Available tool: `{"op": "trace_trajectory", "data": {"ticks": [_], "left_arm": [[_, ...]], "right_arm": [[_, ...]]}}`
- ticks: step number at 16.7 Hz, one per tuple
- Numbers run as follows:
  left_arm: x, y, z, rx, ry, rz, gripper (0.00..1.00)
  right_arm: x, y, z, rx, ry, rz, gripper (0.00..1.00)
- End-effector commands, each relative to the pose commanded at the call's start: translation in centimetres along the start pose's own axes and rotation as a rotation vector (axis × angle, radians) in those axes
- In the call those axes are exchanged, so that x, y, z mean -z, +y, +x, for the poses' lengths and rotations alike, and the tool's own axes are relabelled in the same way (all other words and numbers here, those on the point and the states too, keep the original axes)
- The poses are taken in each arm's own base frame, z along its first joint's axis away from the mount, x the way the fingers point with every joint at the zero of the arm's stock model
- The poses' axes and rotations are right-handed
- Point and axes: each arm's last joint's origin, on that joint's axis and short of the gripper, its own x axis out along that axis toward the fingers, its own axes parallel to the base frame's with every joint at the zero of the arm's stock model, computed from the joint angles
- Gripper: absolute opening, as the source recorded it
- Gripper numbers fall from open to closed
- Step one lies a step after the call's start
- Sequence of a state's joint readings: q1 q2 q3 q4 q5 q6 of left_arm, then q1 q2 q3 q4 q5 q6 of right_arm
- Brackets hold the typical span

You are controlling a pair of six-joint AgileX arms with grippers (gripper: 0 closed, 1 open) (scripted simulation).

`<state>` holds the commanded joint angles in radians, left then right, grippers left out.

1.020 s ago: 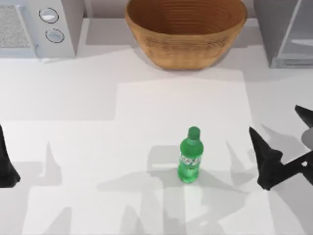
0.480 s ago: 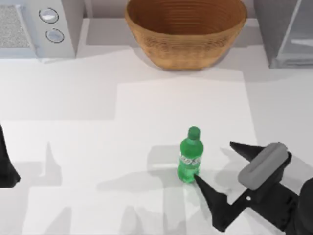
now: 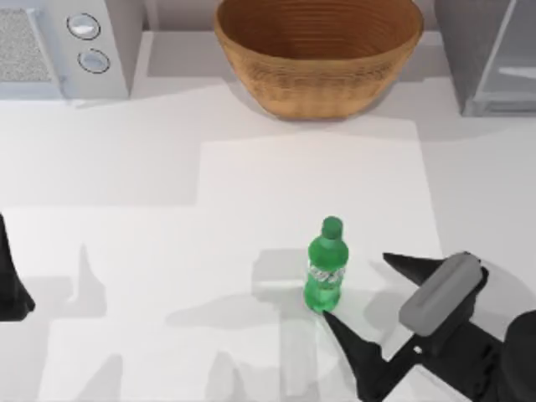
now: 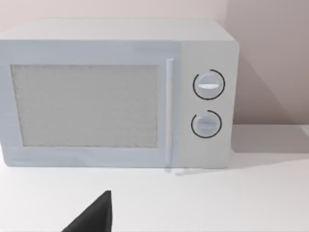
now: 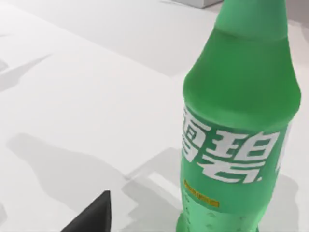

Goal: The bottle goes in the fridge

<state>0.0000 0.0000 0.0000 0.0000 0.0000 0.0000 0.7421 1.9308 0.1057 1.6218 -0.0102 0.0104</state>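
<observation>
- Bottle (image 3: 326, 272) stands upright on the table (image 3: 167, 251), a little toward 4 o'clock of table centre, cap up, label band round its middle. Free of both grippers.
- Right gripper (image 3: 364, 289) sits at 4 o'clock of the bottle, fingers spread wide. One fingertip (image 3: 328, 319) is just beside the bottle's base, the other out to the bottle's 3 o'clock. Not closed on anything.
- In the right wrist view the bottle (image 5: 239, 121) looms close, with one dark fingertip (image 5: 94, 215) low to the left of it.
- Left gripper (image 3: 12, 289) is parked at the table's 9 o'clock edge. Can't tell the state of its fingers. Its wrist camera faces the microwave (image 4: 116, 92).
- Fridge (image 3: 490, 54) is at 1 o'clock, far corner, well apart from the bottle. Basket (image 3: 318, 50) at 12 o'clock.
- Handling, my guess: light thin plastic, smooth and rounded, so slippery and easy to tip with a nudge at the base. Walls likely give under a hard squeeze.
- Best hold, I'd say: across the body at the label band, jaws level, moderate pressure. Neck is too narrow and high.
</observation>
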Motion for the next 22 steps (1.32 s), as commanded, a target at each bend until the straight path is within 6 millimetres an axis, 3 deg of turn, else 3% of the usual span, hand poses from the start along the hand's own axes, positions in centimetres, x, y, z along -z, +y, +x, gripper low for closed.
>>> {"op": "trace_trajectory", "data": {"ticks": [3,9,14,22], "left_arm": [[0.0,0.0,0.0,0.0,0.0,0.0,1.0],[0.0,0.0,0.0,0.0,0.0,0.0,1.0],[0.0,0.0,0.0,0.0,0.0,0.0,1.0],[0.0,0.0,0.0,0.0,0.0,0.0,1.0]], "right_arm": [[-0.1,0.0,1.0,-0.004,-0.004,-0.001,1.0],[-0.1,0.1,5.5,-0.004,-0.005,-0.001,1.0],[-0.1,0.1,6.1,-0.004,-0.004,-0.001,1.0],[-0.1,0.1,6.1,-0.004,-0.004,-0.001,0.4]]}}
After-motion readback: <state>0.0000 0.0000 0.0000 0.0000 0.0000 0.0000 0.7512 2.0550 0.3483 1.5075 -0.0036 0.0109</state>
